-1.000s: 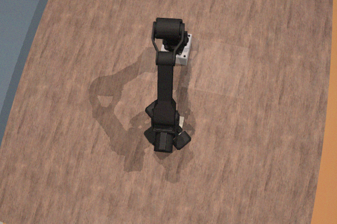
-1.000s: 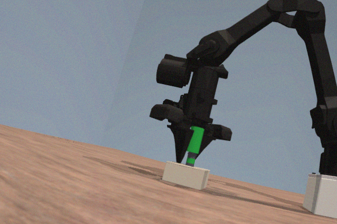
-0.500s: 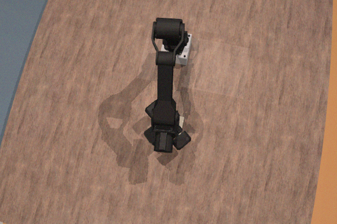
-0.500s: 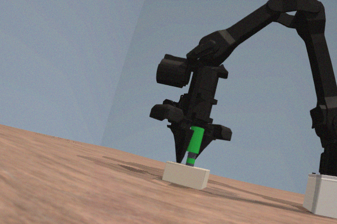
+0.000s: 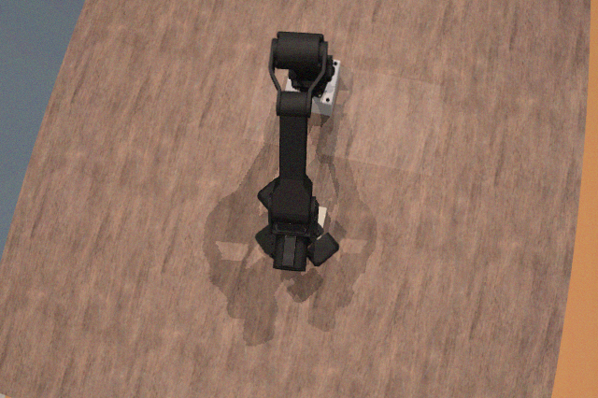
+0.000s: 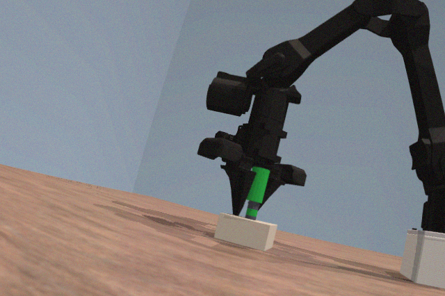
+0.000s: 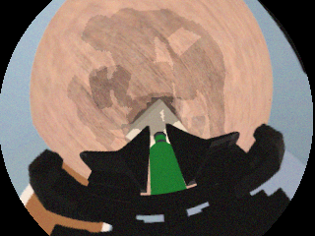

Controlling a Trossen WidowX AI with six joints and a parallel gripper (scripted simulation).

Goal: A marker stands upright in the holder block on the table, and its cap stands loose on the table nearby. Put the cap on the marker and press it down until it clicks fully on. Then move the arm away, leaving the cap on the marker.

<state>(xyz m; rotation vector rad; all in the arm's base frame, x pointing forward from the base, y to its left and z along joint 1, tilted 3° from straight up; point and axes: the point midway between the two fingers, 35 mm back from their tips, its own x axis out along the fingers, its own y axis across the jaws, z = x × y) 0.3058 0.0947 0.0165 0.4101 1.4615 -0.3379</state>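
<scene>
The green cap [image 6: 259, 185] [image 7: 166, 172] stands upright between the fingers, open end down, over the top of the marker. The marker [image 6: 252, 212] stands in the holder block; a dark grey part and a green band show below the cap's rim. Whether the cap is fully on cannot be told. The cream holder block [image 6: 244, 231] [image 5: 321, 216] [image 7: 154, 115] rests on the table. My gripper [image 6: 247, 211] [image 7: 157, 127] points down, shut on the cap, with its fingertips just above the block. In the top view the arm hides the cap and marker.
The table [image 5: 434, 262] [image 6: 108, 256] has a wood grain. The arm's pale base [image 5: 331, 89] [image 6: 427, 256] stands behind the block, and the arm arches over from it. Shadows of the arm lie around the block.
</scene>
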